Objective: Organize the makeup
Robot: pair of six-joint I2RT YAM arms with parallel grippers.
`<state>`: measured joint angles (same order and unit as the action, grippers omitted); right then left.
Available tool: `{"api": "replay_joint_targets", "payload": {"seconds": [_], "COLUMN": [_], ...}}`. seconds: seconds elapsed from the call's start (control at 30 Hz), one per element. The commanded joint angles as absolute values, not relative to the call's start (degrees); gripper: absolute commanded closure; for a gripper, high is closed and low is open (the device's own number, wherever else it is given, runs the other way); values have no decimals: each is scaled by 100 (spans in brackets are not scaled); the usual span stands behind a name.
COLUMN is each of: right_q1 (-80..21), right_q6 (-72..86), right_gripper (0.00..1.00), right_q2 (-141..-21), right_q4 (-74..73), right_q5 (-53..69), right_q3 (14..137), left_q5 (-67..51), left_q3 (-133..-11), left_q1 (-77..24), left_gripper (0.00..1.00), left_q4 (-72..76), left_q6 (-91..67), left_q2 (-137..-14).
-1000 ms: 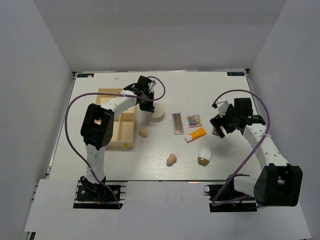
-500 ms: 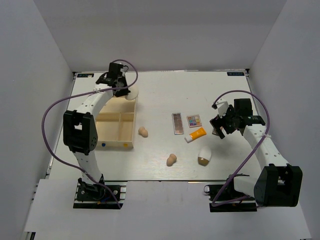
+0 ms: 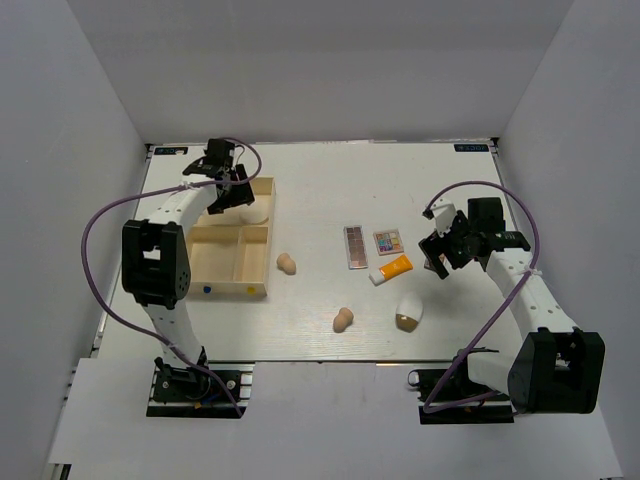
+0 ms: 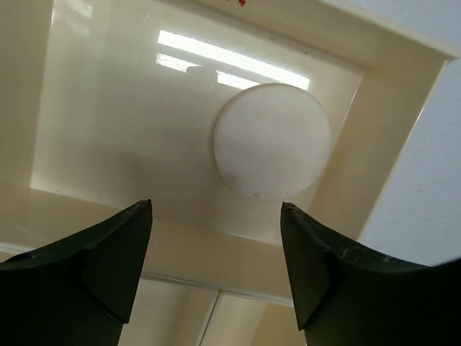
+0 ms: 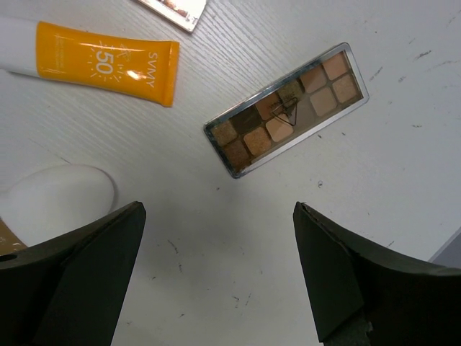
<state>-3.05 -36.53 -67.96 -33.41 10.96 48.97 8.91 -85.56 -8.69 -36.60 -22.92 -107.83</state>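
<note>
Cream puff (image 4: 272, 142), gripped a moment ago, now lies in the box (image 4: 392, 108), just beyond the parted jaws of the left gripper (image 4: 216, 207). Right gripper (image 5: 216, 210) gapes above a brown palette (image 5: 287, 108).

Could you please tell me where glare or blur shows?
Left wrist view: a bright strip of glare lies in the pale wooden divided box near the round cream puff; right wrist view: the brown rectangular palette is sharp, with small glints on the orange white-capped tube.
</note>
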Motion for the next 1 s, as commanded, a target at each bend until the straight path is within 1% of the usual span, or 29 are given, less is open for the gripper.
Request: {"api": "replay_joint_targets", "payload": {"seconds": [0.0,0.07,0.13,0.17,0.2,0.27,0.33,0.5,0.63,0.7,0.73,0.77,0.8,0.83,0.87,0.97], "right_q1": [-290,-290,-290,-299,-281,-290,-290,-299,-290,-299,-299,-290,-290,-290,-290,-281], "right_q6": [-3770,-3867,-3955,-4007,-4017,-4060,-4034,-3982,-3876,-3841,-3832,-3823,-3780,-3771,-3753,-3727], "right_gripper": [11,11,11,11,11,11,11,11,12,16,27,34,49,55,59,58], "right_q2": [-6741,-6715,-6706,-6697,-6697,-6723,-6750,-6847,-6873,-6847,-6821,-6812,-6812,-6794,-6794,-6785], "right_q4": [-3542,-3629,-3726,-3744,-3770,-3744,-3683,-3647,-3560,-3568,-3568,-3560,-3551,-3542,-3516,-3507], "right_q5": [1536,1713,1959,2047,2161,2284,2320,2338,2259,2294,2311,2338,2338,2329,2338,2329], "right_q3": [4974,4983,4992,4992,4975,4957,4974,5045,5045,5019,5010,4984,4966,4957,4931,4896], "left_q5": [993,915,800,400,117,-559,-729,-730,-82,289,542,615,694,799,826,1045], "left_q3": [-8841,-8964,-9123,-9175,-9219,-9202,-9141,-9114,-9106,-8817,-8598,-8491,-8377,-8289,-8123,-7867], "left_q1": [-870,-870,-1019,-1072,-1072,-1273,-1484,-2398,-3005,-3215,-3269,-3322,-3427,-3489,-3550,-3727], "left_gripper": [18,18,21,24,34,44,52,54,53,48,46,42,40,39,37,35], "left_q4": [-3691,-3726,-3735,-3761,-3779,-3858,-3911,-4174,-4604,-4746,-4816,-4825,-4843,-4834,-4834,-4808], "left_q6": [-2294,-2268,-2189,-2188,-2232,-2433,-2557,-3014,-3392,-3690,-3970,-4077,-4226,-4480,-4578,-4947], "left_q2": [-10310,-10152,-10029,-9941,-9906,-9870,-9844,-9800,-9835,-9783,-9765,-9730,-9695,-9677,-9677,-9773]}}
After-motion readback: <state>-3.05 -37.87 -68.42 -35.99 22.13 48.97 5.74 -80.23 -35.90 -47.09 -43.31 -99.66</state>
